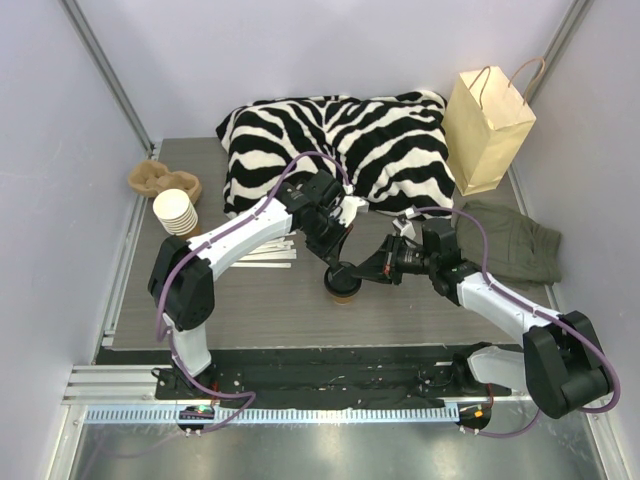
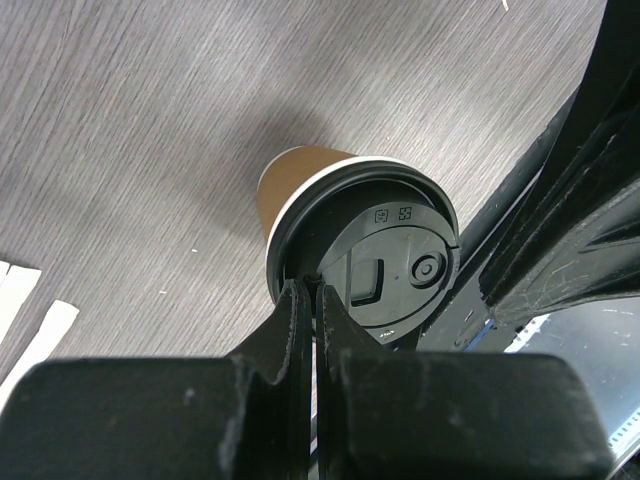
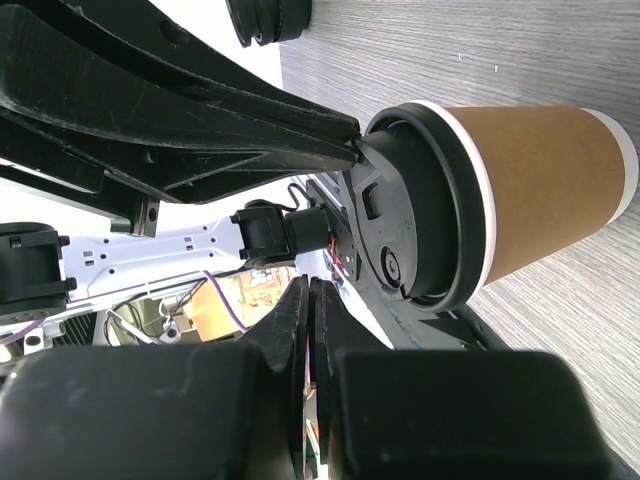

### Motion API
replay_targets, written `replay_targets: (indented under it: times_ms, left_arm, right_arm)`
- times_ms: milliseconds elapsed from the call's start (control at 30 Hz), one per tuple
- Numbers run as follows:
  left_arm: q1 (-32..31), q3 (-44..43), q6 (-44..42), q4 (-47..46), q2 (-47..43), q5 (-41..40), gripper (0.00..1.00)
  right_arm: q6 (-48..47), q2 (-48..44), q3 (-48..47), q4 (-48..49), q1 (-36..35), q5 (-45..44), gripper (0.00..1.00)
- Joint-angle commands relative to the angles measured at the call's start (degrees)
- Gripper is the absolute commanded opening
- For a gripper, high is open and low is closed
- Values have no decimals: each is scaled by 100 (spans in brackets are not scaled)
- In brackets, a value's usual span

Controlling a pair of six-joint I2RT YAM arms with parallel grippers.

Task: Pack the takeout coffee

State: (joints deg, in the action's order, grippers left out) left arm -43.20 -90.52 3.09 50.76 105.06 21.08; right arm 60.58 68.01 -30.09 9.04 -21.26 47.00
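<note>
The takeout coffee [image 1: 345, 290] stands upright on the grey wood-grain table [image 1: 250, 310], in the middle of the near half, just ahead of the two arm bases. It is a brown kraft cup with a black lid [image 2: 395, 265] seated on top.

The left claw [image 2: 310, 292] reaches down to it from behind. Its fingers are clenched flat against each other with nothing between them, and their tips touch the rim of the lid. The right claw [image 3: 308, 288] comes in low from the cup's right side. It is clenched too, holds nothing, and its tips sit just beside the lid; whether they touch it cannot be told.

Left of the cup, a few white flat sticks [image 1: 265, 255] lie on the table. Further left stands a stack of lidless paper cups [image 1: 177, 212], with a brown pulp cup carrier [image 1: 160, 180] behind it. To the right, an olive green cloth [image 1: 510, 240] lies crumpled.

At the back lies a zebra-print cushion [image 1: 340, 140], and beside it, in the right far corner, a kraft paper bag [image 1: 487, 130] with twisted handles stands upright.
</note>
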Motion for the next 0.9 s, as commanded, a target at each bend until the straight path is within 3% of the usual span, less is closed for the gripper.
replay_targets:
  times_ms: [0,600,867]
  left_arm:
    - [-4,-27,104,-181,-82,160,0]
    - [5,245,60,-313,138,10,0]
    - [13,184,104,-269,24,54,1]
  right_arm:
    - [-20,28,-15,256,-19,-16,2]
    - [-222,555,108,520,-133,-7,1]
    - [-520,854,99,135,-142,19,1]
